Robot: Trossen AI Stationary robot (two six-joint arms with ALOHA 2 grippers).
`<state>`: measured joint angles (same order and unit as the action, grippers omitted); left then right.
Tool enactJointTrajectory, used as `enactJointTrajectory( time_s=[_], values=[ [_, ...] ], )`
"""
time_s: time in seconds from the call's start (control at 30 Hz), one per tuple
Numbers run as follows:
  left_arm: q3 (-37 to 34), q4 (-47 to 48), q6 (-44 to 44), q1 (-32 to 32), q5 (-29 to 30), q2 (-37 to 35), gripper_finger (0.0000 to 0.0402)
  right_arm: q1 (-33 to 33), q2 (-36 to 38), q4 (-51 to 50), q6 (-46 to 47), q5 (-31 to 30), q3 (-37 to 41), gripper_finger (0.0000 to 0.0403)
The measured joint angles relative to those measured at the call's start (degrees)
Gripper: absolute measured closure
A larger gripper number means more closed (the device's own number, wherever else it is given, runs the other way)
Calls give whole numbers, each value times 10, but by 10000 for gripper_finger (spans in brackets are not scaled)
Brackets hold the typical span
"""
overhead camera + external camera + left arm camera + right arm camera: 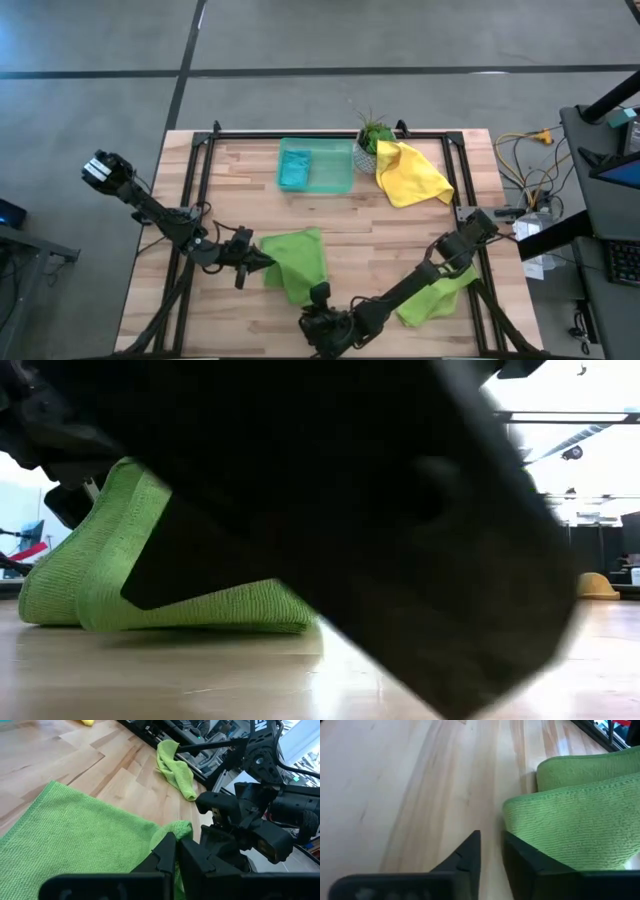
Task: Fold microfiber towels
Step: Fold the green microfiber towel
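A lime green towel point(298, 262) lies near the table's front middle, partly folded over itself. My left gripper point(262, 262) is shut on its left edge. My right gripper point(318, 293) stands at the towel's near corner, its fingers drawn close with a narrow strip of bare wood between them point(492, 842). A second lime green towel point(440, 295) lies crumpled under my right arm. The yellow towel point(412, 175) lies at the back right. The teal-blue towel point(295, 170) lies in the green tray point(335, 178). My left gripper pinches the towel's left edge point(176, 832) between its two fingers, coming nearly level from the table's left. That edge point(125, 475) is raised off the wood; the rest lies on the table. My right gripper has one finger point(530, 862) against the towel's folded near edge point(520, 815). No cloth is between the fingers.
A small potted plant point(372, 135) stands at the back, between the tray and the yellow towel. A black frame runs along the table's edges point(200, 180). Bare wood lies between the tray and the green towel.
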<state>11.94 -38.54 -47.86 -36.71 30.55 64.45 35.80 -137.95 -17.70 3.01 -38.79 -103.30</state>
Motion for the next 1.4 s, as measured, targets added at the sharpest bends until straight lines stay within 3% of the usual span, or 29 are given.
enactJointTrajectory(
  time_s=[0.33,0.7,0.87,1.1,1.4],
  values=[
    [0,0,-13,0,0,-1,401,-9,-11,29,0,0,5,239],
    [0,0,-14,0,0,-1,401,-31,-16,34,-2,-14,5,225],
    [0,0,-14,0,0,-1,402,-44,-18,27,-4,-16,5,255],
    [0,0,-14,0,0,-1,402,-48,-6,-13,-6,-15,3,381],
    [-5,0,-14,0,0,-1,401,-26,20,-101,15,-9,-58,394]
  ],
)
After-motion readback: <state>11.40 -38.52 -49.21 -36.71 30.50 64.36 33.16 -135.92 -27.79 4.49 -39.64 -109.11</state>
